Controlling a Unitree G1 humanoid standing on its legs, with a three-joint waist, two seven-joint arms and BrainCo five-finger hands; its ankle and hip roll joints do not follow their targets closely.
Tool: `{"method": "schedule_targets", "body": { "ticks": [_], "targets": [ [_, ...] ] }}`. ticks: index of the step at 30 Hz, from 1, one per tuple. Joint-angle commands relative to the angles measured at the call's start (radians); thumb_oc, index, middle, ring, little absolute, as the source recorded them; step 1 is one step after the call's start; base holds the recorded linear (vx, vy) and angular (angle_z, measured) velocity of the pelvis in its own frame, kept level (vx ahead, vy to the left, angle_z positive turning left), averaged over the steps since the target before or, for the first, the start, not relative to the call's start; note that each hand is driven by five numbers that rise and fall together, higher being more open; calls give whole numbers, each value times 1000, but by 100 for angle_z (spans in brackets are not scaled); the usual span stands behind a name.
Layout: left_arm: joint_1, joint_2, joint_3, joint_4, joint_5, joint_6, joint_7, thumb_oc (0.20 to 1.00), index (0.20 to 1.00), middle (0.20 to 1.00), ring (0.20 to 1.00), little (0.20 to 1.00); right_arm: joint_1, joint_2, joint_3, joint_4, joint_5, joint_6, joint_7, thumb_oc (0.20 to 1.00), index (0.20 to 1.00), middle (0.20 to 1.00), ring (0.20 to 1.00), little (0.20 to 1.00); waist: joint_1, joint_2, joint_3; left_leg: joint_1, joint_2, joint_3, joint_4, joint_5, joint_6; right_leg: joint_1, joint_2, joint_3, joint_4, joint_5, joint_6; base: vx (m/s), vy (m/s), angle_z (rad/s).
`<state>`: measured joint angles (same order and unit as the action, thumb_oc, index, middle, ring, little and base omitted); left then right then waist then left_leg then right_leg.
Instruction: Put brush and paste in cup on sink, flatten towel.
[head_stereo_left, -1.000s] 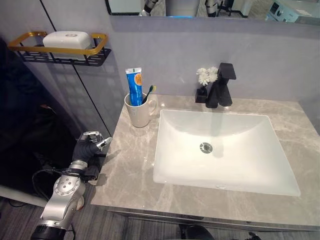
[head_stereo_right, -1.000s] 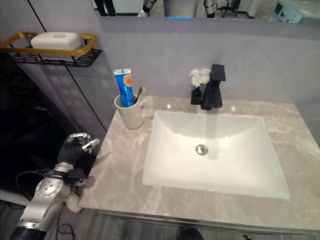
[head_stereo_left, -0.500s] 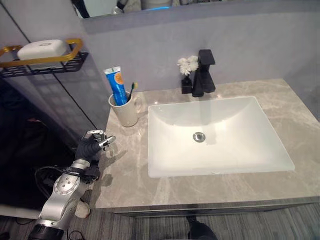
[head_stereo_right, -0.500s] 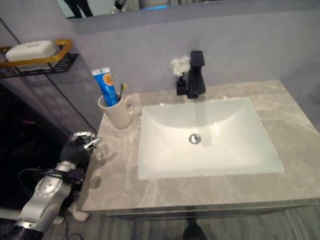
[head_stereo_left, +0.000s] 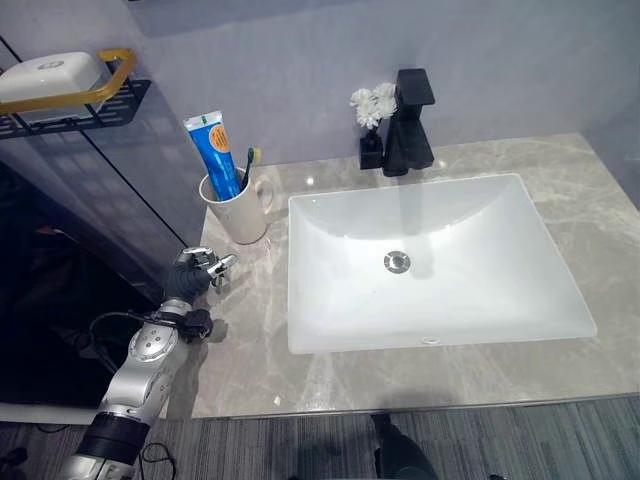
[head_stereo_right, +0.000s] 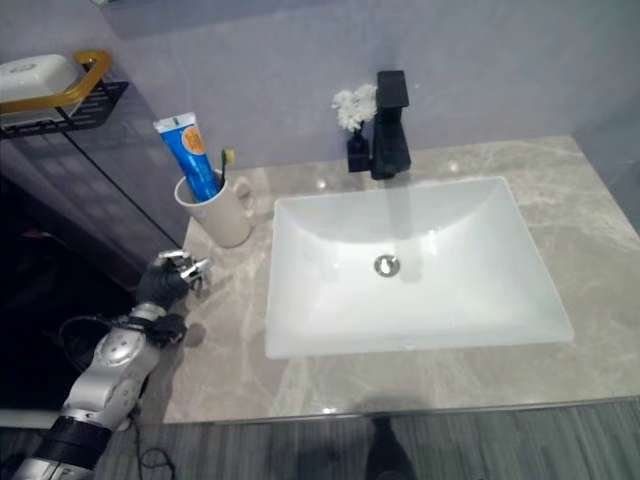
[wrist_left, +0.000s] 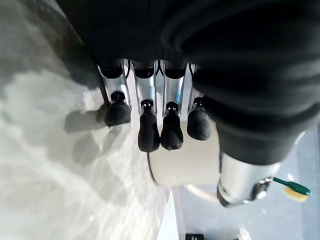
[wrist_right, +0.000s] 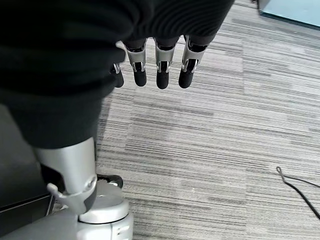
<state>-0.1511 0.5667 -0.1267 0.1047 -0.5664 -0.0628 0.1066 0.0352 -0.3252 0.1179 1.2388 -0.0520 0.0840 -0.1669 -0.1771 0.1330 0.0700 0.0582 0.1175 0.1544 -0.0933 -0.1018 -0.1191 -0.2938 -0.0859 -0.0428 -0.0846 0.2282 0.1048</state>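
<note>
cup (head_stereo_left: 236, 208): one, cream, on counter (head_stereo_left: 250, 340) left of sink (head_stereo_left: 430, 260) | holds one blue paste (head_stereo_left: 215, 155), one brush (head_stereo_left: 250, 165) | left hand (head_stereo_left: 197, 272): relaxed, empty, near cup | right hand (wrist_right: 157, 65): straight, empty, above floor (wrist_right: 210, 150)

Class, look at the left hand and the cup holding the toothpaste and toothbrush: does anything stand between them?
Nothing visible does. The left hand hovers at the counter's left edge, just in front of the cup; only bare marble lies between them. The toothpaste and toothbrush stand inside the cup.

The cup (head_stereo_left: 236, 207) hides the lower ends of the toothpaste (head_stereo_left: 213, 152) and toothbrush (head_stereo_left: 250, 161).
</note>
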Motion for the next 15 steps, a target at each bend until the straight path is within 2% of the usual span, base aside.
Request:
{"method": "schedule_targets", "body": {
  "ticks": [1, 5, 15],
  "targets": [
    [-54, 15, 16, 59, 34, -37, 22, 200, 200, 200, 200, 200, -10, 8, 30, 2, 20, 1, -4, 1000, 1000, 1000, 1000, 1000, -13, -34, 22, 40, -46, -24, 6, 9, 19, -26, -54, 9, 103, -101, 65, -13, -36, 17],
    [-145, 14, -28, 122, 23, -44, 41, 200, 200, 200, 200, 200, -42, -4, 52, -18, 28, -2, -15, 1000, 1000, 1000, 1000, 1000, -22, -22, 30, 18, -42, -22, 6, 16, 14, -46, -51, 6, 107, -99, 65, -39, -18, 6],
    [-322, 35, -100, 214, 20, -64, 81, 200, 200, 200, 200, 200, -56, -10, 77, 1, 29, 1, -37, 1000, 1000, 1000, 1000, 1000, -36, -27, 62, -33, -46, -12, 6, 27, 13, -116, -52, 21, 124, -79, 65, -27, 1, -2]
  ]
}}
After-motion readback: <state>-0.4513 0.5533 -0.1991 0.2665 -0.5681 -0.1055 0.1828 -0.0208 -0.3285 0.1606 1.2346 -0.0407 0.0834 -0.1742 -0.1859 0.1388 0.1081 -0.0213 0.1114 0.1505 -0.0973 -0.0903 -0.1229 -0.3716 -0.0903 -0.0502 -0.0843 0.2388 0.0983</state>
